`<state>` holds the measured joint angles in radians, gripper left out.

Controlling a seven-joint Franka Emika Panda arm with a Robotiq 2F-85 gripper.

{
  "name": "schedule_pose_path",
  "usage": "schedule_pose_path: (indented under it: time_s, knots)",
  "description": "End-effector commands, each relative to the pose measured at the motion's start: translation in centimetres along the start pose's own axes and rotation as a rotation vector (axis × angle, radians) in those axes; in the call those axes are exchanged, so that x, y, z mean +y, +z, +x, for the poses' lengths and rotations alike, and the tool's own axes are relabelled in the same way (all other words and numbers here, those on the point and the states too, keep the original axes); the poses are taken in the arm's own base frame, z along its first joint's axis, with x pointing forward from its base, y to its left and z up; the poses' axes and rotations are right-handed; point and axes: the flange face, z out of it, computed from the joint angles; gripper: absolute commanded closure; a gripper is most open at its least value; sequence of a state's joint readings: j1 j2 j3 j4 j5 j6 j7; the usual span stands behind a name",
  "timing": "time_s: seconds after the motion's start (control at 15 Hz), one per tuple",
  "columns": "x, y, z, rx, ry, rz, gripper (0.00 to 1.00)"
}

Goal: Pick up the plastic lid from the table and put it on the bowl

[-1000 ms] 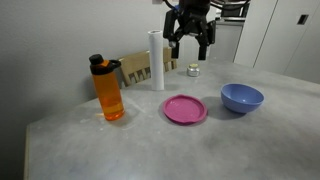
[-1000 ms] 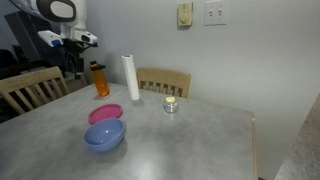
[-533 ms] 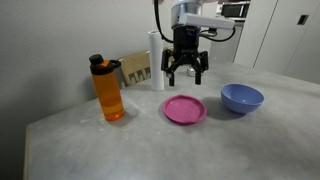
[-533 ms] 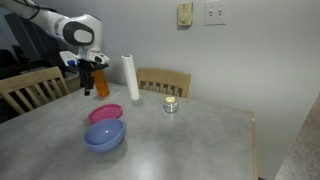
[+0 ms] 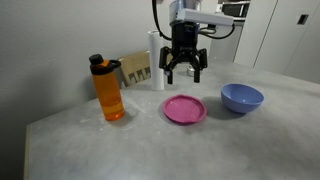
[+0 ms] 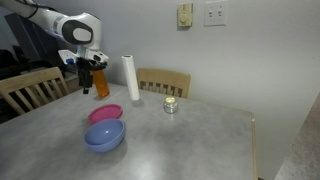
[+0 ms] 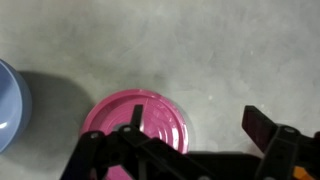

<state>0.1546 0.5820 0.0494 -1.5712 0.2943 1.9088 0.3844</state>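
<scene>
Jaws wide apart, gripping nothing. Gripper poised above the plastic lid, clear of it, upper middle of an exterior view. Lid flat on the table at frame centre, just left of the bowl, not touching. Seen from the wrist: lid at lower centre, bowl rim cut off at the left edge. Orange bottle upright further left.

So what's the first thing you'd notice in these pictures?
The bright pink plastic lid lies flat on the grey table, with the robot's black gripper hanging open above it. A blue bowl sits beside the lid, and a tall orange bottle stands on its other side.
</scene>
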Motion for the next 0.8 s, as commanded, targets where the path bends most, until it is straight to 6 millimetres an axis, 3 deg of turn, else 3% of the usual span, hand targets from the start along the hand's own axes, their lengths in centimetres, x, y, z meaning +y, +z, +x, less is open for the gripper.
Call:
schedule_pose_path:
  time_s: [0.0,0.33,0.73]
  knots:
    - [-1.0,1.2,1.2,-0.087,0.085,-0.03,0.0]
    - [-2.8,4.2,3.9,-0.085,0.264,-0.101,0.0]
    - [-2.4,6.9,6.1,-0.032,0.195,-0.269,0.0]
